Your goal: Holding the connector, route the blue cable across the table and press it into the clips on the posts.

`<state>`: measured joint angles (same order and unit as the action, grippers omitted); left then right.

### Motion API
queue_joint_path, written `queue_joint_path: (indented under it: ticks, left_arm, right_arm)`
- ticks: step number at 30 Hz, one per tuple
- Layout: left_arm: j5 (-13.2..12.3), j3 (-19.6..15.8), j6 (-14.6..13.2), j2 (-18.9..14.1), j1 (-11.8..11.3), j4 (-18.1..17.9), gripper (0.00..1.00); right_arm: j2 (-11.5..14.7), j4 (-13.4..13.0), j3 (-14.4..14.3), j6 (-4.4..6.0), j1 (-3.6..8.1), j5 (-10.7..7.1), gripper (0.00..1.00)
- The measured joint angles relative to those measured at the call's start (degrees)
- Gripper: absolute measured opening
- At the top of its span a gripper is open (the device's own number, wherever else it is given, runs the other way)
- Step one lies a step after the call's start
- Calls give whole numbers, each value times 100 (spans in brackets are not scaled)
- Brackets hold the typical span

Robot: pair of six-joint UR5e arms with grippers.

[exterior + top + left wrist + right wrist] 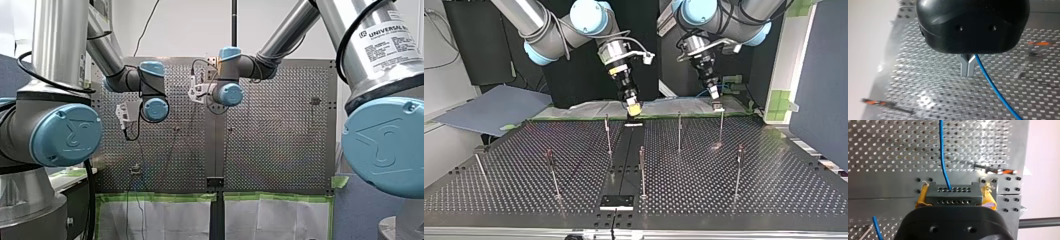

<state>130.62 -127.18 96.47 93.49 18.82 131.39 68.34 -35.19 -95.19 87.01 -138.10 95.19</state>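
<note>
Blue cable (pixel 943 157) leaves the grey connector (pixel 952 192) and runs straight ahead of my right gripper (pixel 954 196), whose yellow pads (pixel 921 198) are clamped on the connector's two ends. In the top view that gripper hangs over the far edge of the table (pixel 774 190), near the centre strip. My left gripper (pixel 967 67) is at its 3 o'clock, a little apart.

The left gripper's metal fingers are drawn together. The cable emerges at their root and trails away past the fingertips over the perforated surface. I judge it pinched there, though the gripper body hides the contact itself.

At 6 o'clock from my left gripper in the top view stands the nearest post (pixel 721 125), its clip (pixel 718 106) just under the fingertips. The other posts (pixel 679 132) spread from 5 round to 8 o'clock across the board, and I can see no cable on any of them.

The coming move turns on that short gap above the clip. I judge the cable's long axis to run roughly 9-to-3 between my two grippers. The left, being nearer, looks best placed to carry it down into the clip while the right keeps the connector end steady.
</note>
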Motion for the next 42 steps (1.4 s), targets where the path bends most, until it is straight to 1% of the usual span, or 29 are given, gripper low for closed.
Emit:
queue_joint_path:
  ticks: [6,10,14,19,23,26,30,36,42]
  left_arm:
    - [-29,308,122,-313,-85,311,0]
    - [-67,458,168,-542,-138,542,0]
    - [-97,521,170,-740,-171,739,0]
    - [-235,536,128,-991,-217,958,0]
    - [-307,546,66,-1168,-265,1000,0]
    - [-348,577,32,-1165,-300,1011,0]
    - [-405,681,-39,-1034,-342,1014,0]
    - [-477,839,-102,-893,-438,1006,0]
    - [-520,957,-89,-876,-593,1008,0]
  right_arm:
    - [-82,310,101,2,-47,-9,0]
    - [-126,513,162,17,-66,-50,0]
    - [-187,755,312,29,-87,-89,0]
    - [-210,1000,533,43,-119,-142,0]
    - [-217,1191,722,45,-174,-217,0]
    - [-221,1326,856,45,-211,-245,0]
    - [-227,1521,1050,51,-236,-289,0]
    - [-249,1791,1361,106,-241,-336,0]
    - [-357,1933,1648,161,-225,-391,0]
